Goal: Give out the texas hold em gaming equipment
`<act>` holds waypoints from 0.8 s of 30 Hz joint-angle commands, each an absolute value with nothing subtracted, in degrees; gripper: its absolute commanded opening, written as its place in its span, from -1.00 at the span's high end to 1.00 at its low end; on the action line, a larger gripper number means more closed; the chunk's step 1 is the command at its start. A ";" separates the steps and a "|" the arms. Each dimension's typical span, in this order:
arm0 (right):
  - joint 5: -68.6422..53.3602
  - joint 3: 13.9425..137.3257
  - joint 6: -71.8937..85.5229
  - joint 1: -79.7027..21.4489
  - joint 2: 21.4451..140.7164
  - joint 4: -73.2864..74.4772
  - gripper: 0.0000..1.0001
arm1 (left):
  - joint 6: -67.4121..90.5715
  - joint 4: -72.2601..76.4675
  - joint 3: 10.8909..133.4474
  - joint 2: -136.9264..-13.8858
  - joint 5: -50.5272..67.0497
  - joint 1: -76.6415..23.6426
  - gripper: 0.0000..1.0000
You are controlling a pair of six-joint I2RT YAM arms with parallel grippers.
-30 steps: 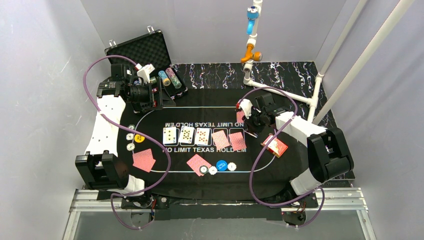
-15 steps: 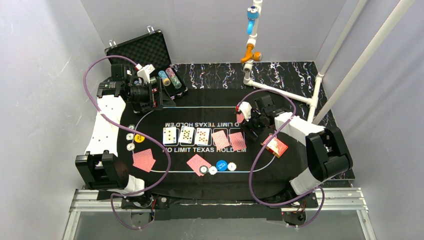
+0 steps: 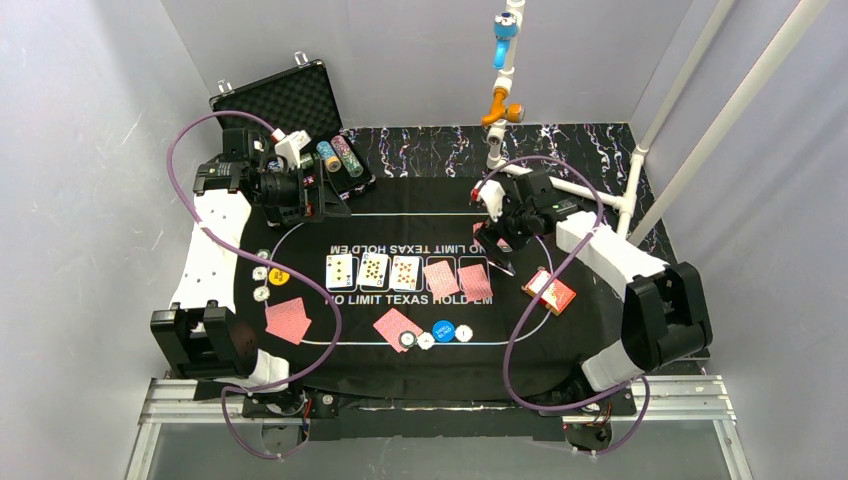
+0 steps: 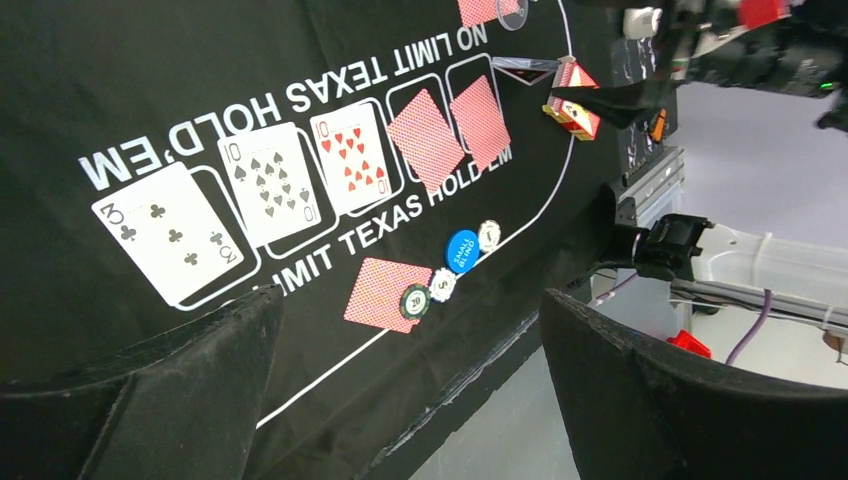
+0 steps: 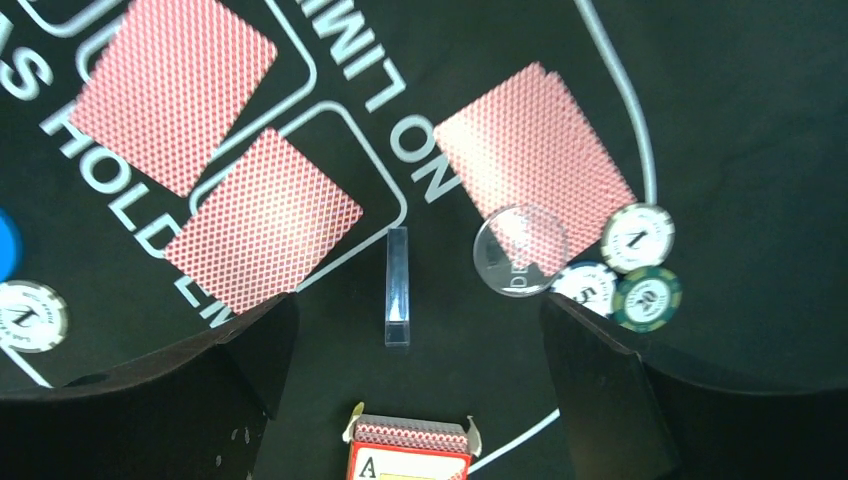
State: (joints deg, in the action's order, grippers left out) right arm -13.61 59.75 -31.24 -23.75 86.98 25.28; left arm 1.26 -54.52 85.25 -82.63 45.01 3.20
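Right wrist view: the right gripper hangs empty, jaws spread wide, over the black mat, red-backed cards lie with a corner under a clear round button beside three striped chips, and the left gripper gapes just as wide, holding nothing.

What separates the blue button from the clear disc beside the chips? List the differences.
Colour: the blue button is opaque, while the clear disc is see-through.
Placement: the blue button lies wholly on the black mat, while the clear disc overlaps a corner of a red-backed card.
Shared: both are round, flat and printed with lettering, and each sits beside striped chips.
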 commanded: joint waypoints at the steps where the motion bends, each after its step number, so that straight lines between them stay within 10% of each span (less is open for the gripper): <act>1: -16.52 66.35 -30.14 -23.69 82.26 31.23 -0.96 | -3.31 -58.94 88.48 -82.07 43.59 3.43 -0.97; 24: -4.84 59.11 -16.77 -23.64 53.82 39.05 -0.96 | -17.60 -68.33 76.04 -65.05 24.76 3.46 -0.97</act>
State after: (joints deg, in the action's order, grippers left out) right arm -7.86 62.41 -19.81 -23.75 55.00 37.71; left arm -13.47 -66.11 79.66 -66.94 28.47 3.22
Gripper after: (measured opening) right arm 0.981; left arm 0.983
